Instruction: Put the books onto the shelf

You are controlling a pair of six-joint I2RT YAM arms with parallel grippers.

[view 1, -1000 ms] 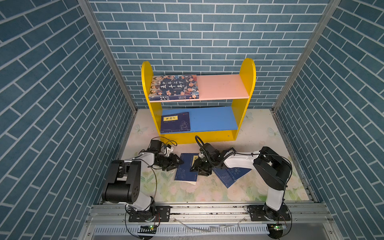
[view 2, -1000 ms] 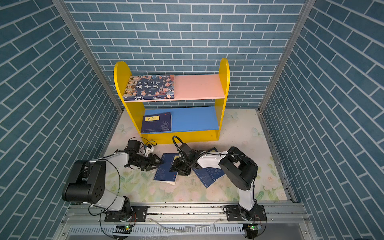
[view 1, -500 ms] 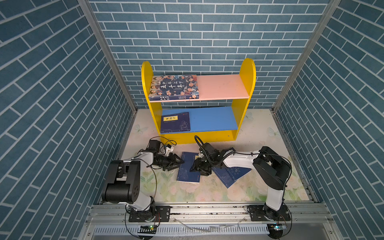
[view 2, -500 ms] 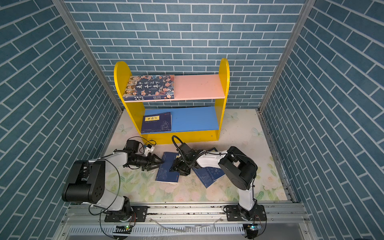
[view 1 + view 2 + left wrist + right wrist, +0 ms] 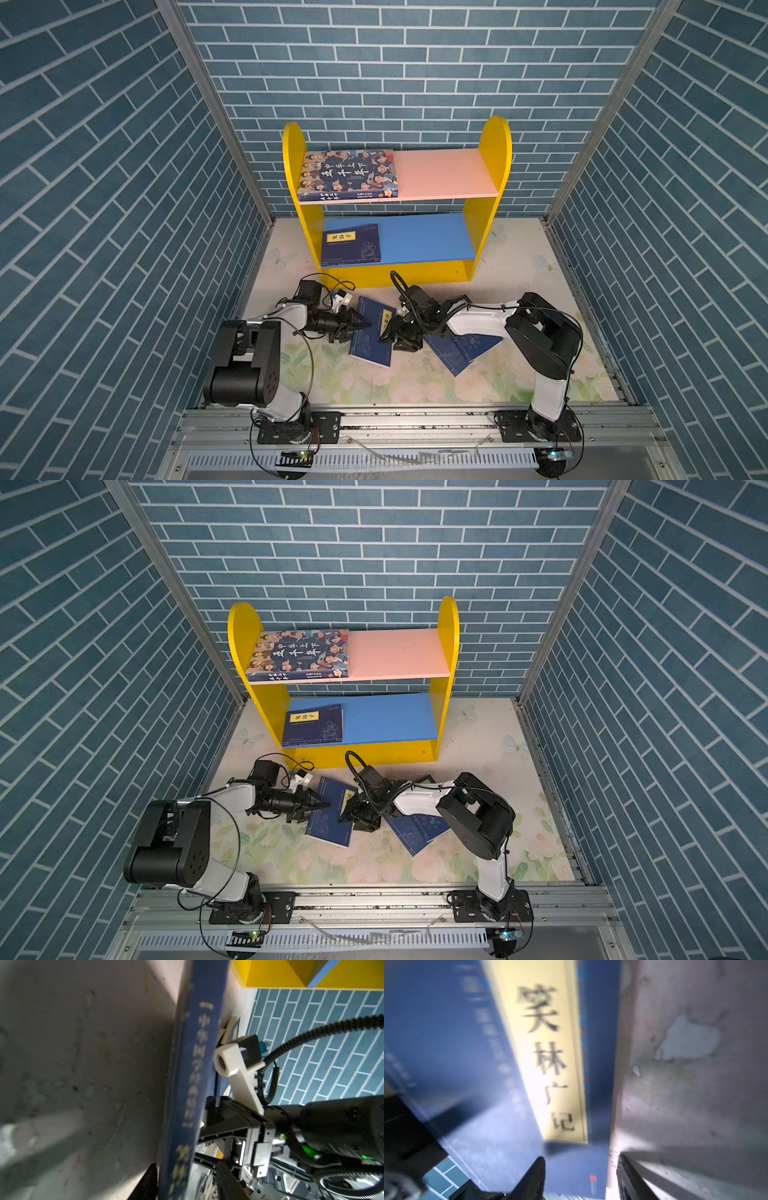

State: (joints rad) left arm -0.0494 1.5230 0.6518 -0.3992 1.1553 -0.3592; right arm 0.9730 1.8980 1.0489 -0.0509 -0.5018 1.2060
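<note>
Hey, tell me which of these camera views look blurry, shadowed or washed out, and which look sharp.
Both top views are sharp and evenly lit, the shelf crisp, though the wide lens splays the brick walls. Left wrist view: the navy book is soft up close, the table beside it in shadow. Right wrist view: the yellow title label is blurred, glare bleaching its middle.

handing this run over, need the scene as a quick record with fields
pink board: thick cartoon-cover book, flat, left end
blue board: shelved navy book, left end
mat: loose navy book between both grippers; another navy book partly under the right arm
left gripper: at the loose book's left edge, grip unclear
right gripper: jaws apart at its yellow-label edge
books off the shelf: at least two
</note>
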